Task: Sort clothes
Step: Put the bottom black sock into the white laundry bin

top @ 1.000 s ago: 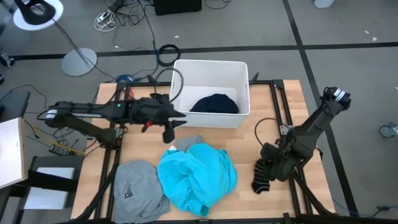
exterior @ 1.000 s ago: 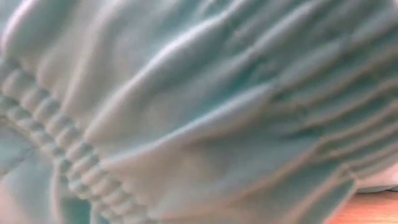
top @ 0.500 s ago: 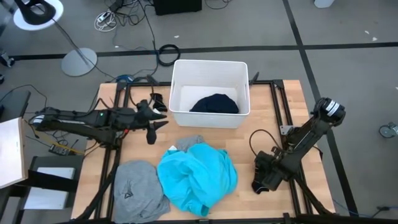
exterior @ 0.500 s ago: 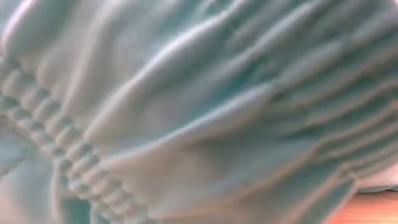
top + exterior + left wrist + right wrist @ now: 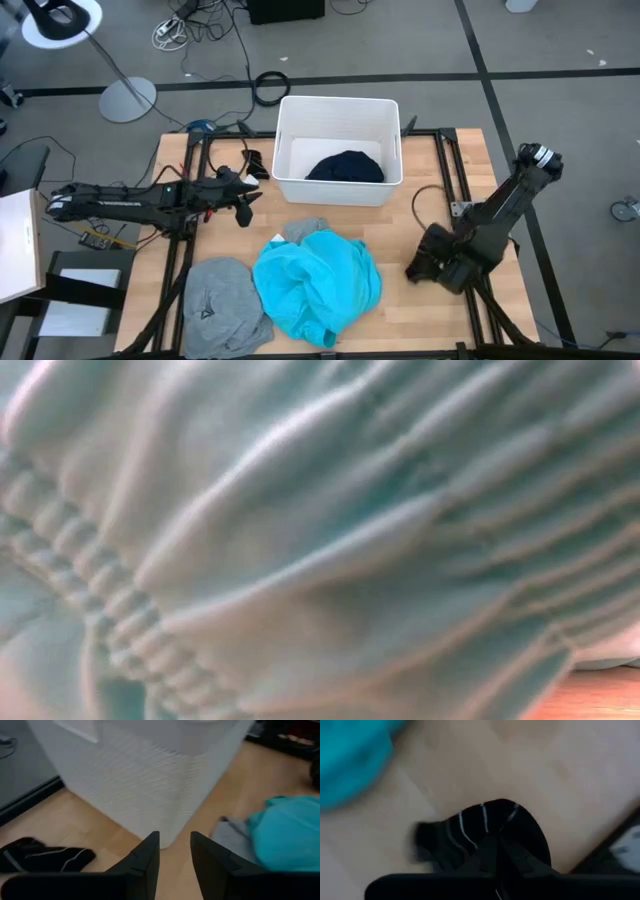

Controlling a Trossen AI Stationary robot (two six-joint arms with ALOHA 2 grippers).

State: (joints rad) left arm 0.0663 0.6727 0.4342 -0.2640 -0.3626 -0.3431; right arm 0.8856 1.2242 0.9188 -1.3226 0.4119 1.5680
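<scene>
A large turquoise garment lies heaped at the table's near middle and fills the low view. A grey shirt lies to its left, and a grey piece sticks out at its far edge. A dark navy garment lies in the white bin. A black sock lies on the table by the bin's left wall. My left gripper is open and empty, level above the table before the bin's near left corner. My right gripper, at the table's right, is shut on a black sock with white stripes. My right gripper pinches the black striped sock between its two shut fingers, at a bunched part beside the white stripes. The fingers come from above, slanting down. The sock bulges out beyond the fingertips; whether any of it still touches the table cannot be told.
The white bin stands at the table's far middle. Bare wood shows between the turquoise garment and my right gripper, and in front of the bin. Metal frame rails run along the table's left and right sides.
My left gripper has drawn back from the bin's near left corner toward the table's left edge. My right gripper has come down on the striped sock, which lay stretched out on the table, and has since moved a little toward the far edge with the sock bunched in its fingers.
</scene>
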